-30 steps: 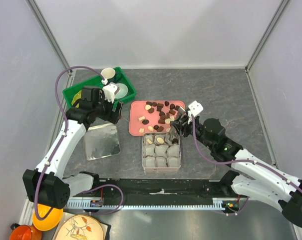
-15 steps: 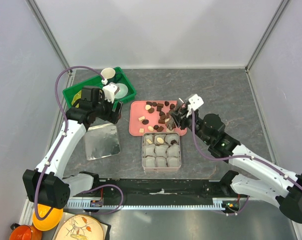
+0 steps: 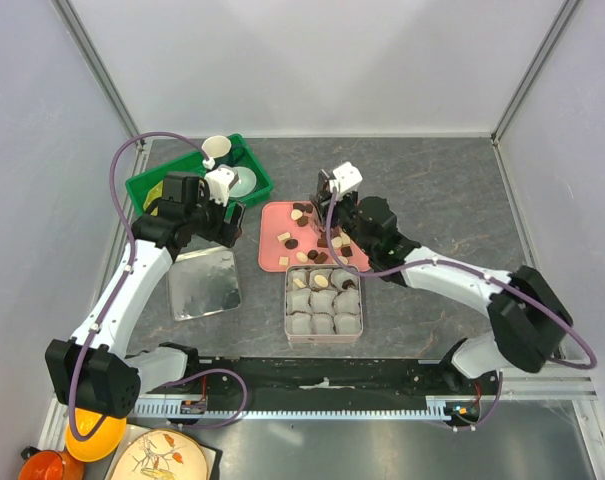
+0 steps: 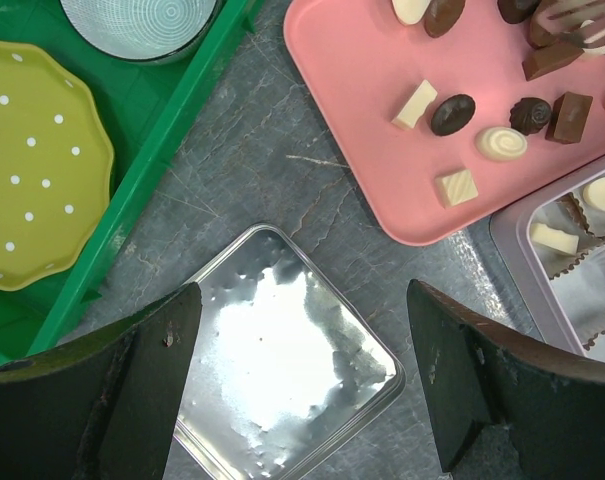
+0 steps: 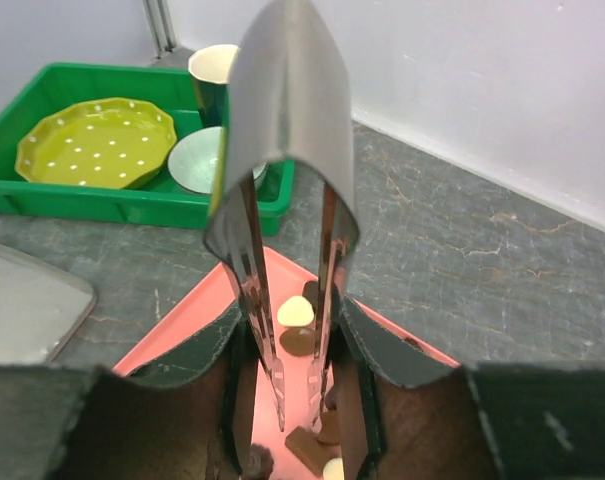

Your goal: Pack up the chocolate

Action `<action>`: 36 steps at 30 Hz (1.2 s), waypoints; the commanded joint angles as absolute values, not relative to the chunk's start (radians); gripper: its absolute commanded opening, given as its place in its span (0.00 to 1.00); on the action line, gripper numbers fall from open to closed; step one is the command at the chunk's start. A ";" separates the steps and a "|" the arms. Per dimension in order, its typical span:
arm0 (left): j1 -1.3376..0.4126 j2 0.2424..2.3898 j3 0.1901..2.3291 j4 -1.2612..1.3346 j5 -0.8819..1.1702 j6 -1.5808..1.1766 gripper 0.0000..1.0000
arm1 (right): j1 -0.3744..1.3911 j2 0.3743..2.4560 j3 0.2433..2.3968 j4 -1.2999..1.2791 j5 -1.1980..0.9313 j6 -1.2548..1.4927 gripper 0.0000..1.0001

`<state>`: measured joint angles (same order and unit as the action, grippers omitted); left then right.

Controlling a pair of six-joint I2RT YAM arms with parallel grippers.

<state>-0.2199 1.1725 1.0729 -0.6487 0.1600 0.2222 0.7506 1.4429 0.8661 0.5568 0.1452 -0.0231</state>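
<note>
Dark brown and cream-white chocolate pieces lie scattered on a pink tray. A silver tin with grey paper cups stands in front of it, and a few cups in its far row hold chocolate. My right gripper is shut on metal tongs. The tong tips are slightly apart and empty, just above a white piece and a brown piece on the tray. My left gripper is open and empty above the tin's silver lid.
A green bin at the back left holds a yellow dotted plate, a bowl and a cup. The lid lies left of the tin. White walls enclose the table.
My right arm has swung back and to the left with the tongs, from the tin's far edge to over the pink tray. The left arm has not moved.
</note>
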 commanded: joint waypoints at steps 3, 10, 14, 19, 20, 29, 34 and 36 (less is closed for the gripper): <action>-0.216 1.152 1.072 -0.621 0.158 0.248 0.90 | 0.730 1.592 1.012 0.698 0.132 -0.006 0.42; -0.215 1.147 1.072 -0.620 0.147 0.252 0.90 | 0.713 1.735 1.103 0.730 0.129 0.031 0.51; -0.215 1.144 1.071 -0.620 0.144 0.253 0.90 | 0.706 1.769 1.112 0.741 0.121 0.043 0.52; -0.215 1.146 1.071 -0.620 0.144 0.253 0.90 | 0.696 1.807 1.112 0.756 0.118 0.048 0.51; -0.215 1.144 1.071 -0.620 0.143 0.252 0.90 | 0.695 1.812 1.112 0.759 0.115 0.049 0.51; -0.215 1.144 1.069 -0.620 0.144 0.255 0.90 | 0.687 1.855 1.114 0.769 0.109 0.052 0.51; -0.213 1.141 1.063 -0.620 0.146 0.255 0.90 | 0.687 1.868 1.118 0.772 0.083 0.069 0.47; -0.215 1.141 1.062 -0.620 0.146 0.255 0.90 | 0.687 1.862 1.117 0.772 0.075 0.072 0.44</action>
